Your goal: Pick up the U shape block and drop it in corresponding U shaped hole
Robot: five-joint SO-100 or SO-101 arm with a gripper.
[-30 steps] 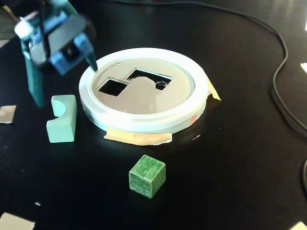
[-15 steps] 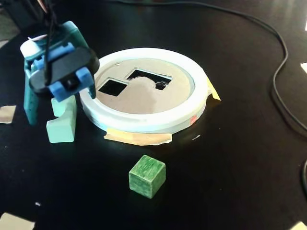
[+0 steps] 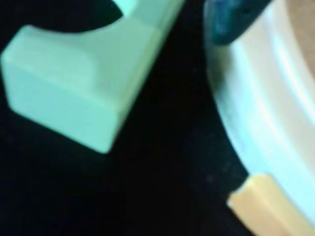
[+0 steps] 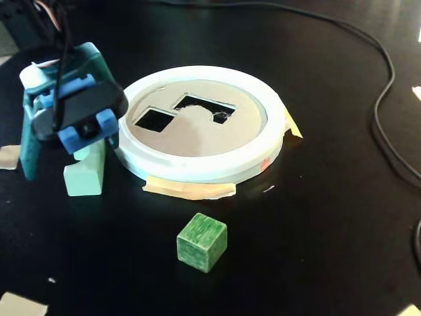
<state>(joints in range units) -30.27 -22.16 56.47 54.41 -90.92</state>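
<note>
**Claw lowered over the U shape block: approach stage**

The work surface is a black table (image 4: 316,217) with a dark cable running along its far right side and scraps of tan tape at its edges.

Working from left to right in the fixed view, we find the claw (image 4: 69,155) first. Over the last second it has come down from the upper right and shifted toward the block, so that its blue camera housing now hides the block's upper half. One teal finger stands on the table to the left; the other is down on the ring's side. We read the jaws as spread, with the U shape block (image 4: 85,174) lying between them and not yet pinched.

Directly right of the claw sits the white ring (image 4: 197,168), and the wrist view confirms a dark fingertip (image 3: 231,19) very close to that rim. Inside the ring, the U shaped hole (image 4: 204,105) lies beyond the square cutout (image 4: 154,119). Below and right of the claw, well apart, stands the dark green cube (image 4: 202,241).

We judge the next step to be closing on the block; the near rim could obstruct the right finger.
</note>
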